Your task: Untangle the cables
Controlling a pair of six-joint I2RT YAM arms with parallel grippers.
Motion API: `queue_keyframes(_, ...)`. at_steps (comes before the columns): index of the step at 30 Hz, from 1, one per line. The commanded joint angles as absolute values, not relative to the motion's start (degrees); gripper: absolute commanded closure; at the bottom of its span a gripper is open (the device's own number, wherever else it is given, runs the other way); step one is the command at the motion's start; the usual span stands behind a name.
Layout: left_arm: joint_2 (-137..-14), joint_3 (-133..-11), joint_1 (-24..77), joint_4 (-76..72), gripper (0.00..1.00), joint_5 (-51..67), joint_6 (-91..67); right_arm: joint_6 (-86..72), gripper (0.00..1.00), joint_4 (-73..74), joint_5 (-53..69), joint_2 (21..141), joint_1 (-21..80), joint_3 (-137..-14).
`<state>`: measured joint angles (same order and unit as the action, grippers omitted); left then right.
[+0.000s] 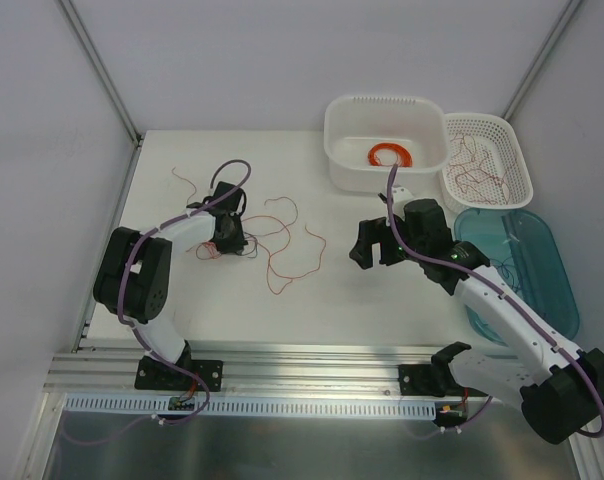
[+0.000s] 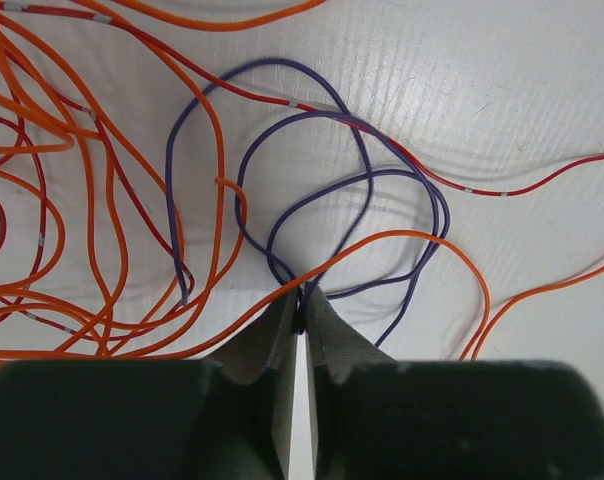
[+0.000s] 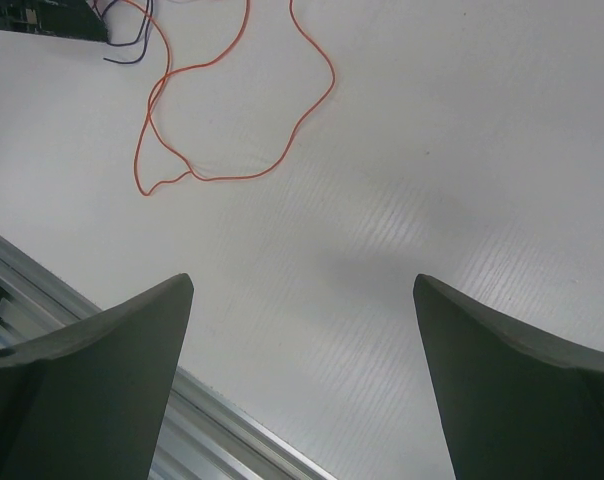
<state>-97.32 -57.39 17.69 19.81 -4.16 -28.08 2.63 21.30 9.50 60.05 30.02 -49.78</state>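
The cables lie as loose curly orange, red and dark strands on the white table left of centre. My left gripper is down at the left end of them. In the left wrist view it is shut, with a purple cable pinched between its tips; orange cables and a red one loop around it. My right gripper hovers to the right of the strands, open and holding nothing. One orange cable lies ahead of it.
A white tub at the back holds a wound orange ring coil. A white basket beside it holds several red strands. A teal tray lies at the right. One red strand lies apart, far left. An aluminium rail runs along the near edge.
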Motion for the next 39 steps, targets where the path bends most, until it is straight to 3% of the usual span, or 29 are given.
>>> queue_keyframes(1,-96.95,-58.89,18.54,20.04,0.97,-5.71,-26.28,3.69,0.03,20.48,10.46,59.85,30.41,-49.22)
queue_keyframes(2,-96.68,-58.71,18.81,19.95,1.0,-5.54,-26.11,3.78,0.03,20.57,10.46,59.85,30.5,-49.31)
queue_keyframes(11,-85.18,-58.8,21.09,24.69,1.0,1.39,-25.93,4.22,0.03,21.18,9.5,59.15,31.46,-50.01)
queue_keyframes(18,-71.47,-62.13,21.62,24.79,1.0,18.61,-26.54,3.69,0.0,18.9,9.48,58.01,31.73,-49.92)
queue_keyframes(23,-70.14,-66.52,21.62,23.03,1.0,33.89,-29.7,4.04,0.03,16.44,13.26,58.01,32.43,-51.76)
queue_keyframes(29,-70.31,-71.18,24.43,22.24,1.0,40.49,-32.08,2.03,0.03,11.34,22.92,58.45,33.31,-53.96)
queue_keyframes(35,-67.33,-77.87,28.12,21.1,1.0,42.63,-29.98,0.61,0.03,9.14,24.52,57.31,33.92,-55.72)
queue_keyframes(39,-65.04,-74.01,28.12,22.66,1.0,25.53,-28.74,1.67,0.03,10.46,24.26,56.95,33.84,-55.81)
